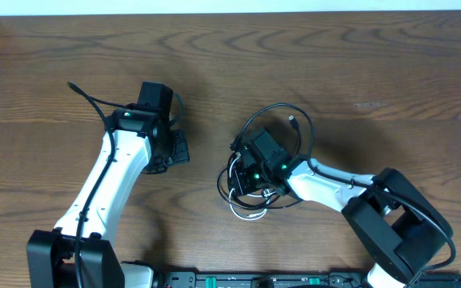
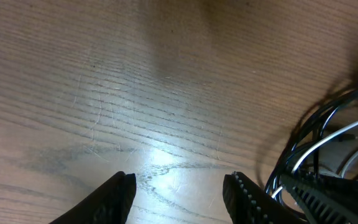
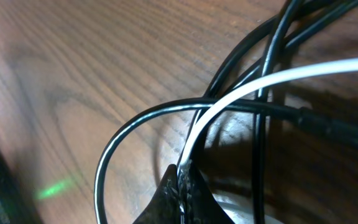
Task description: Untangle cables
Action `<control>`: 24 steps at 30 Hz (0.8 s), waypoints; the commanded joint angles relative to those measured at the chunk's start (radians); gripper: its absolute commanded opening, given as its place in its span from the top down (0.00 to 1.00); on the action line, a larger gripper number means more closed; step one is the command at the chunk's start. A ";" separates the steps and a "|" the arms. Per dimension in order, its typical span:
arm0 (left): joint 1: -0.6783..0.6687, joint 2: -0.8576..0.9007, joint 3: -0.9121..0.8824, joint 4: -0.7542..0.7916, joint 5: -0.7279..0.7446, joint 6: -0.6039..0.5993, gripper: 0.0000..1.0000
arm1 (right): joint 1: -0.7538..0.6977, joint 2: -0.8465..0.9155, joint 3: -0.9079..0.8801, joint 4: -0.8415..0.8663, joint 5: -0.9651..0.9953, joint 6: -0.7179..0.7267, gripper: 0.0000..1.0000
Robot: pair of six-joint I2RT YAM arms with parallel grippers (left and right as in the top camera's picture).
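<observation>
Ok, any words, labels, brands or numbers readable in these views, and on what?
No readable text in any view.
Arm housings: only green lights on the left wrist and right wrist; no lettering.
The black cable, and the white cable pinched in the right fingers: no print visible.
The dark strip at the table's near edge: anything on it is too small to read.

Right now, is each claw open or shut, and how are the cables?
Left claw: open, empty.
Right claw: shut on white cable.
White cable: gripped, tangled with the black one.
Black cable: looped, tangled, not gripped.
</observation>
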State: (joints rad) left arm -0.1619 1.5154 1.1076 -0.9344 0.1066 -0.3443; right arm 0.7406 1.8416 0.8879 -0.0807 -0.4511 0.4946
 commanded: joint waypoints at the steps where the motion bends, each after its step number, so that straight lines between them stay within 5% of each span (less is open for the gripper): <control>1: 0.002 0.007 -0.005 -0.003 0.020 -0.013 0.49 | -0.038 -0.029 0.027 -0.025 -0.066 -0.041 0.99; 14: -0.039 0.007 -0.006 0.054 0.172 0.085 0.49 | -0.207 -0.403 0.130 -0.231 -0.027 -0.185 0.99; 20: -0.045 0.007 -0.006 0.060 0.137 0.085 0.49 | -0.193 -0.374 0.130 -0.385 0.110 -0.185 0.82; 22: -0.045 0.007 -0.006 0.059 0.116 0.085 0.49 | -0.192 -0.343 0.130 -0.394 0.097 -0.185 0.68; 24: -0.045 0.007 -0.006 0.057 0.113 0.085 0.49 | -0.187 -0.315 0.130 -0.391 0.046 -0.185 0.40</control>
State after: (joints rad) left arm -0.2070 1.5154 1.1076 -0.8722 0.2501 -0.2798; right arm 0.5430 1.4807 1.0172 -0.4713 -0.3908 0.3153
